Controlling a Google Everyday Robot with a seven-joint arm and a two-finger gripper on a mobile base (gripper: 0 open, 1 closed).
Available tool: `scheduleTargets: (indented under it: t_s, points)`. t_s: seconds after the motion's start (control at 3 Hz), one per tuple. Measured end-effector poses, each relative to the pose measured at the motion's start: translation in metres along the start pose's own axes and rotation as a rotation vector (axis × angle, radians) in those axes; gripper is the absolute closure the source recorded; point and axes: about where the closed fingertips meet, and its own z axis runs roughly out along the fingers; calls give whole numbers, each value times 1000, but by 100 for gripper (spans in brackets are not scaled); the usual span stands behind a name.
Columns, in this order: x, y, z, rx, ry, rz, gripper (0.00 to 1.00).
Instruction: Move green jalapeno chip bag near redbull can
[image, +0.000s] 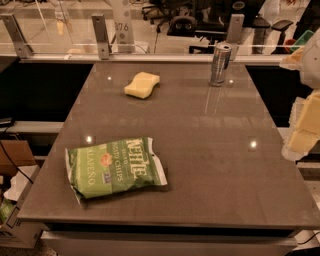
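The green jalapeno chip bag (114, 167) lies flat near the front left of the grey table (210, 165), with its white "Kettle" lettering facing up. The redbull can (219, 64), slim and silver-grey, stands upright at the back right of the table. My gripper (303, 131) shows as pale blocky parts at the right edge of the view, beyond the table's right side. It is far from the bag and holds nothing that I can see.
A pale yellow sponge (142, 84) lies at the back middle-left of the table. A glass barrier with metal posts (101, 36) runs along the far edge. Boxes and cables (15, 175) sit on the floor to the left.
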Motion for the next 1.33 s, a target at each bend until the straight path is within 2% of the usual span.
scheduleTargets:
  t_s: [0.33,0.67,1.33]
  points:
    - [0,0,0,0,0,0,0]
    - [-10,1,1,-8,-36,-16,0]
    - [-69,14,26,-42,-230,-96,0]
